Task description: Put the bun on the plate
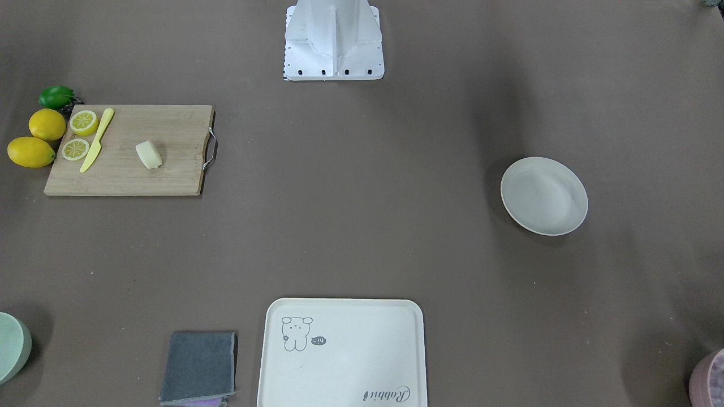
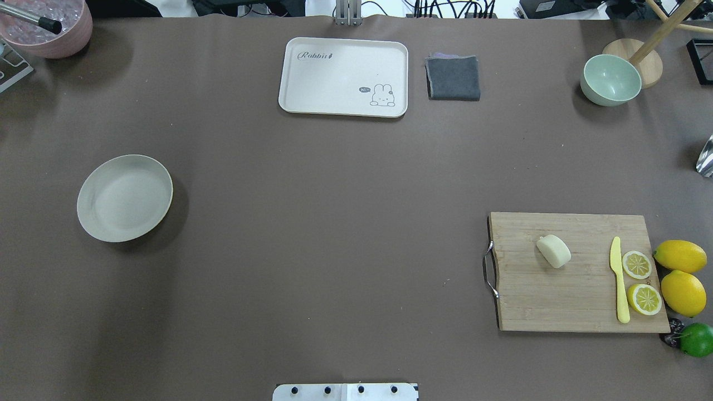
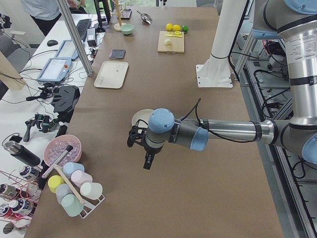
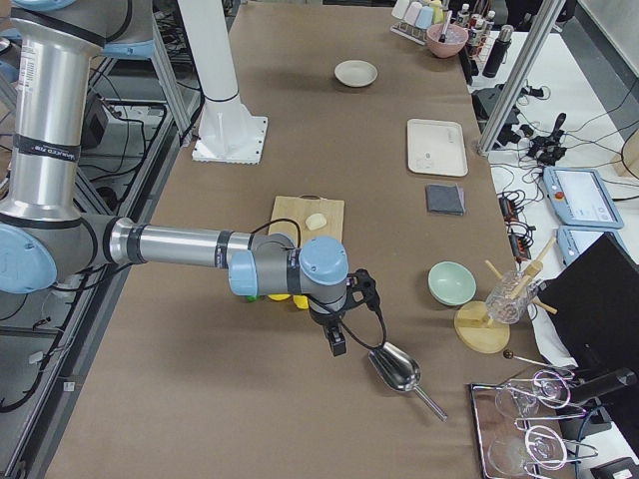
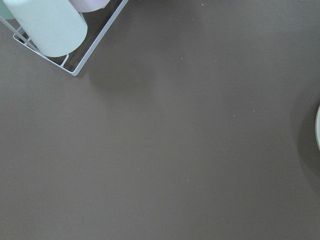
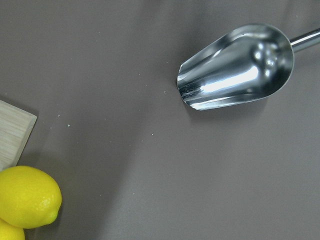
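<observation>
The pale cream bun (image 2: 553, 251) lies on a wooden cutting board (image 2: 557, 295) at the robot's right, also seen in the front view as the bun (image 1: 149, 154). The round off-white plate (image 2: 125, 197) sits bare on the robot's left side. My left gripper (image 3: 146, 161) hangs above the table just past the plate (image 3: 140, 115), toward the cup rack; it is open and empty. My right gripper (image 4: 336, 344) hovers beyond the board, near a metal scoop (image 4: 396, 367), far from the bun (image 4: 316, 221); it is open and empty too.
On the board lie a yellow knife (image 2: 618, 278) and lemon halves (image 2: 636, 264), beside it whole lemons (image 2: 680, 255) and a lime (image 2: 697, 339). A cream tray (image 2: 343, 76), grey cloth (image 2: 453, 78) and green bowl (image 2: 610, 80) stand along the far edge. A cup rack (image 5: 60, 37) is near the left gripper.
</observation>
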`<act>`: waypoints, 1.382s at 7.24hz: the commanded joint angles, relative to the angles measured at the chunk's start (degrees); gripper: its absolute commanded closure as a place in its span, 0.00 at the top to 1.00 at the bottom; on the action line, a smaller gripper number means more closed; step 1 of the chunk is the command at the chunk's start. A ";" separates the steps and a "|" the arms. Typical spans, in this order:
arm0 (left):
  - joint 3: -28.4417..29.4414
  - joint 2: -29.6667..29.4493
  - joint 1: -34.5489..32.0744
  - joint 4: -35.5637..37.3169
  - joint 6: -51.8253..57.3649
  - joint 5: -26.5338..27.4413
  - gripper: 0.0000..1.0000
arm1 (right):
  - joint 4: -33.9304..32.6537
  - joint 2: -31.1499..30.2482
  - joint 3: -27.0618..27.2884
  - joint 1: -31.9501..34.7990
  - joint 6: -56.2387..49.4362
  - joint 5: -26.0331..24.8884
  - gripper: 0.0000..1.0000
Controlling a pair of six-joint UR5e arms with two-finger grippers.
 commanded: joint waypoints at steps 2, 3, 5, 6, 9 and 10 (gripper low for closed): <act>-0.20 0.43 0.19 -0.18 0.05 0.45 0.98 | 0.00 0.00 -0.04 0.00 0.06 0.26 1.00; -0.46 1.04 0.19 -0.27 0.05 0.10 0.98 | 0.09 0.26 0.05 0.00 0.06 0.35 1.00; 0.41 1.31 0.19 -0.27 -0.04 0.88 0.98 | 0.00 0.18 -0.13 0.00 0.06 0.26 1.00; 0.41 1.14 0.19 -0.27 -0.47 0.89 0.97 | -0.09 0.18 -0.21 0.00 0.06 0.26 1.00; 0.60 -0.97 0.28 -0.27 -0.74 5.34 0.96 | -0.09 0.00 -0.30 0.00 0.06 0.35 1.00; 0.24 -0.71 0.11 -0.27 -0.83 4.85 0.97 | 0.00 0.00 -0.30 0.00 -0.02 0.35 1.00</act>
